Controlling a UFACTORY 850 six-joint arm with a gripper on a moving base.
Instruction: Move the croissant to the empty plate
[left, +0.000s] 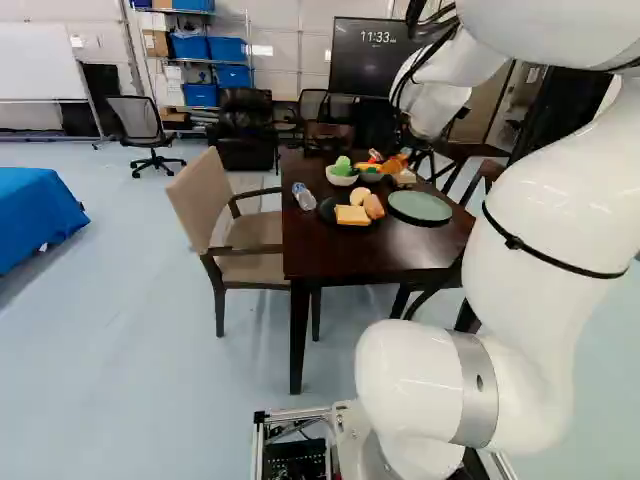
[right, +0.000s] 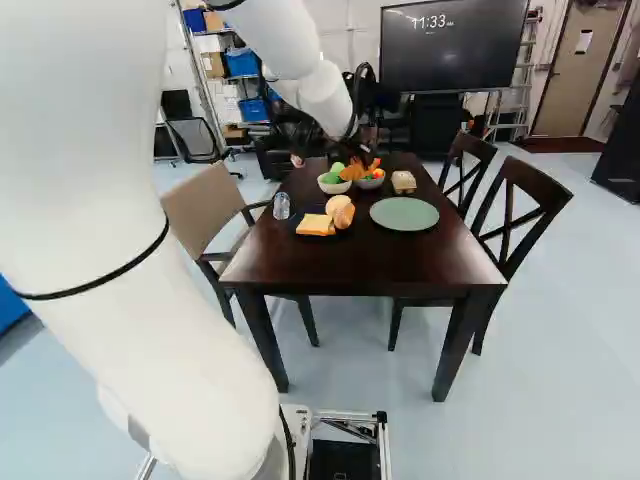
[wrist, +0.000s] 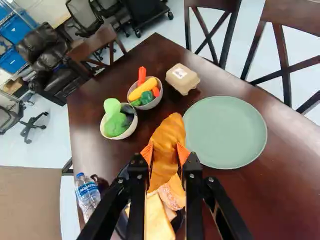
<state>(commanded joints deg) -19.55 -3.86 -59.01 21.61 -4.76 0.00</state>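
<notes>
The pincer (wrist: 166, 152) is clamping the croissant (wrist: 169, 132) from both sides, apparently around its narrower lower part (a modest squeeze is probably sparing the soft shape). The croissant is hanging over the bench (right: 350, 262), seemingly raised so it is clearing the bowls (right: 333, 187) (right: 369, 184), high and just right of centre in the right base view. Beside them, farther right and lower, the green plate (right: 404, 214) is lying bare, awaiting it. The dark plate (left: 327, 209), upper middle of the left base view, is already carrying bread (left: 352, 215).
</notes>
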